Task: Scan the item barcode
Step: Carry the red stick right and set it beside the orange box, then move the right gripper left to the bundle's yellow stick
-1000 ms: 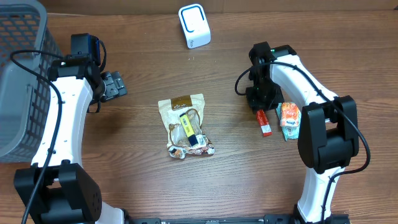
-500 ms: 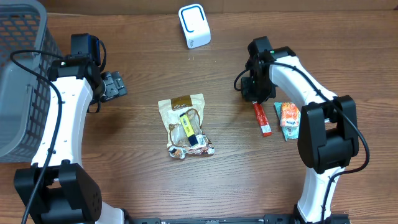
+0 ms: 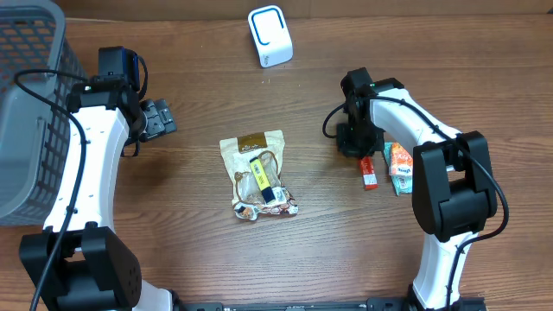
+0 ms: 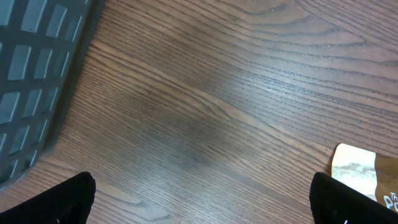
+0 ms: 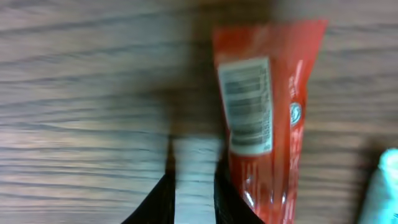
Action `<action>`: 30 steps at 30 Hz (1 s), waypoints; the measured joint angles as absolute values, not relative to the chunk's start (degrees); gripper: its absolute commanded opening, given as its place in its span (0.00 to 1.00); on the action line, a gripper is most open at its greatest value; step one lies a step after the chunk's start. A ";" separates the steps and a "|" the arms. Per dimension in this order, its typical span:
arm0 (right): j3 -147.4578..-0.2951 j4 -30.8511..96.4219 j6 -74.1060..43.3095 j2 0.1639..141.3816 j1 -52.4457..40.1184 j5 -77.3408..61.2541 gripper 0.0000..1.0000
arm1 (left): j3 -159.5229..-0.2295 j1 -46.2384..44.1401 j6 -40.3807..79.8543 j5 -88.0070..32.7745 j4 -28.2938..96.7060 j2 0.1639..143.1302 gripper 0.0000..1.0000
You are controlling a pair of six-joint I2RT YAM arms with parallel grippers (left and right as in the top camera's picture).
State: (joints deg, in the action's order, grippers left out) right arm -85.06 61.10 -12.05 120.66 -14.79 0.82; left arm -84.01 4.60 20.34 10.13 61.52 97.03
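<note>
A red snack packet [image 3: 368,172] lies flat on the table at the right, its white barcode label [image 5: 245,102] facing up. My right gripper [image 3: 357,147] hovers at the packet's far end. In the right wrist view the gripper [image 5: 194,186] has its jaws drawn close, with only bare wood in the narrow gap. The red packet [image 5: 267,112] lies just outside the right finger. My left gripper [image 3: 160,118] rests at the far left, and in its wrist view it [image 4: 202,202] is wide open over bare table. The white scanner [image 3: 270,36] stands at the back.
A brown snack bag [image 3: 257,175] with a yellow item on it lies mid-table; its corner [image 4: 364,174] shows in the left wrist view. An orange-and-green packet [image 3: 402,166] sits right of the red one. A grey basket [image 3: 26,104] fills the far left.
My right gripper moved down by the red packet's far end, and its jaws narrowed. The left arm has not moved.
</note>
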 measured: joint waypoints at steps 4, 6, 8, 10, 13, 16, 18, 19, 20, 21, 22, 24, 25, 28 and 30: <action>-85.06 63.18 -12.88 120.64 -14.98 3.79 0.22 | -84.01 4.60 20.34 10.13 61.52 97.03 1.00; -85.06 64.51 -13.26 120.64 -15.05 5.45 0.22 | -84.01 4.60 20.34 10.13 61.52 97.03 1.00; -85.01 66.06 -13.32 120.64 -15.05 7.22 0.22 | -84.01 4.60 20.34 10.13 61.52 97.03 1.00; -84.93 67.61 -13.41 120.66 -15.03 8.99 0.23 | -84.01 4.60 20.34 10.13 61.52 97.03 1.00; -84.82 68.51 -13.47 120.66 -15.03 10.92 0.23 | -84.01 4.60 20.34 10.13 61.52 97.03 1.00; -84.82 68.12 -13.47 120.64 -15.03 11.62 0.23 | -84.01 4.60 20.34 10.13 61.54 97.03 1.00; -84.84 68.20 -13.50 120.64 -15.03 11.94 0.23 | -84.01 4.60 20.34 10.13 61.52 97.03 1.00; -84.95 68.51 -13.47 120.66 -15.05 11.90 0.23 | -84.01 4.60 20.34 10.13 61.54 97.03 1.00; -85.36 69.19 -13.50 120.66 -15.05 11.51 0.23 | -84.01 4.60 20.34 10.13 61.54 97.03 1.00; -85.91 70.04 -13.50 120.66 -15.09 10.98 0.23 | -84.01 4.60 20.34 10.13 61.52 97.03 1.00; -86.67 70.61 -13.50 120.66 -15.11 10.44 0.23 | -84.01 4.60 20.34 10.13 61.54 97.03 1.00; -89.56 71.75 -13.50 120.66 -15.44 7.92 0.23 | -84.01 4.60 20.34 10.13 61.54 97.03 1.00; -91.00 71.92 -13.52 120.66 -15.70 6.46 0.23 | -84.01 4.60 20.34 10.13 61.54 97.03 1.00; -96.23 72.05 -13.50 120.66 -17.69 0.12 0.23 | -84.01 4.60 20.34 10.13 61.54 97.03 0.99; -97.71 71.96 -13.52 120.66 -19.14 -3.03 0.23 | -84.01 4.60 20.34 10.13 61.54 97.03 1.00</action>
State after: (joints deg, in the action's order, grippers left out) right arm -97.71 71.96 -13.52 120.66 -19.14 -3.03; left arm -84.01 4.60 20.34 10.13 61.54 97.03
